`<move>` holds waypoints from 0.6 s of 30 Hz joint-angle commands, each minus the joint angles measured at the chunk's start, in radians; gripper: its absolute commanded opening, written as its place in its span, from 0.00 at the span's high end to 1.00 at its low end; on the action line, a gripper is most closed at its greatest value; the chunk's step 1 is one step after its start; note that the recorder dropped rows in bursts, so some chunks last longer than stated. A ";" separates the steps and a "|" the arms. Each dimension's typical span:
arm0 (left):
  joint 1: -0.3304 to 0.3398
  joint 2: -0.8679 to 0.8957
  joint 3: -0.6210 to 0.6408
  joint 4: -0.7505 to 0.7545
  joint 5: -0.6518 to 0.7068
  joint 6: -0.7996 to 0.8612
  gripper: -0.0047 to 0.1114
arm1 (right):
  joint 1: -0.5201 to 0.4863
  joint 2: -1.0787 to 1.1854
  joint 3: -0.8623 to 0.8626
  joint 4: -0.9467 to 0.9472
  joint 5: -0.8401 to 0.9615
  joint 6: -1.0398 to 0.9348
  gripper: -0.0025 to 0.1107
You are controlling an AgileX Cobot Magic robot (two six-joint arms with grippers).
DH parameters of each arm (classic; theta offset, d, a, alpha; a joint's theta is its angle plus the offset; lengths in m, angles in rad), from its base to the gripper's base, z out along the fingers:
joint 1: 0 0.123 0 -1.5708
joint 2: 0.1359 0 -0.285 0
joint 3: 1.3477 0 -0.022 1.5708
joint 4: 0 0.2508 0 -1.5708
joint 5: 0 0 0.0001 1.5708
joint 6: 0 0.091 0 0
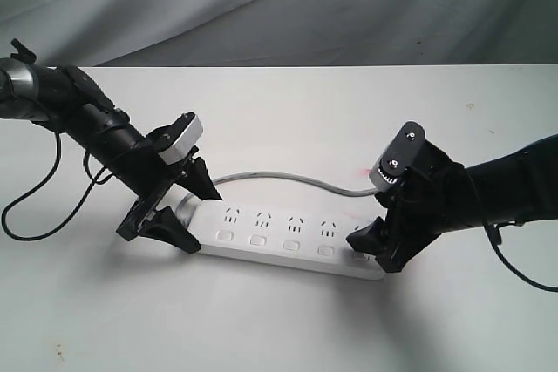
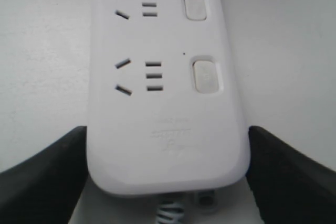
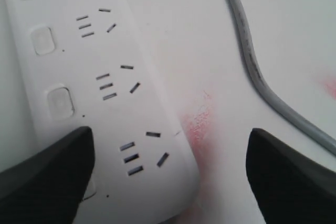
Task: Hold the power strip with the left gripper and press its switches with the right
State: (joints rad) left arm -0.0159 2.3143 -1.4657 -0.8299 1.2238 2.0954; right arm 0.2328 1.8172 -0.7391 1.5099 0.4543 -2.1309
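Note:
The white power strip (image 1: 288, 233) lies flat on the table, its grey cord (image 1: 288, 176) curving away behind it. My left gripper (image 1: 187, 209) is shut on the cord end of the power strip (image 2: 163, 129), one black finger (image 2: 47, 166) against each long side. Two switches (image 2: 207, 75) show in the left wrist view. My right gripper (image 1: 375, 252) stands open at the strip's far end. One of its fingers (image 3: 50, 166) rests over the last switch and mostly hides it. The other finger (image 3: 289, 177) is over bare table. Three more switches (image 3: 59, 102) show beyond it.
The white table (image 1: 288, 320) ends at a grey cloth backdrop (image 1: 279, 6). A faint red smear (image 3: 197, 124) marks the table beside the strip's end. The cord (image 3: 252, 61) runs close past the right gripper. Black cables hang from both arms.

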 commanded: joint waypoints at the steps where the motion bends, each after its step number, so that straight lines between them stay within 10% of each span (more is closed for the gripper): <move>1: 0.001 -0.007 -0.006 0.004 -0.003 -0.001 0.57 | -0.004 0.002 -0.002 -0.005 -0.021 -0.012 0.34; 18: 0.001 -0.007 -0.006 0.004 -0.003 -0.001 0.57 | -0.004 0.002 -0.002 -0.078 0.009 0.075 0.34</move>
State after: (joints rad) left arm -0.0159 2.3143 -1.4657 -0.8277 1.2256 2.0960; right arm 0.2328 1.8172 -0.7412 1.4550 0.4530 -2.0564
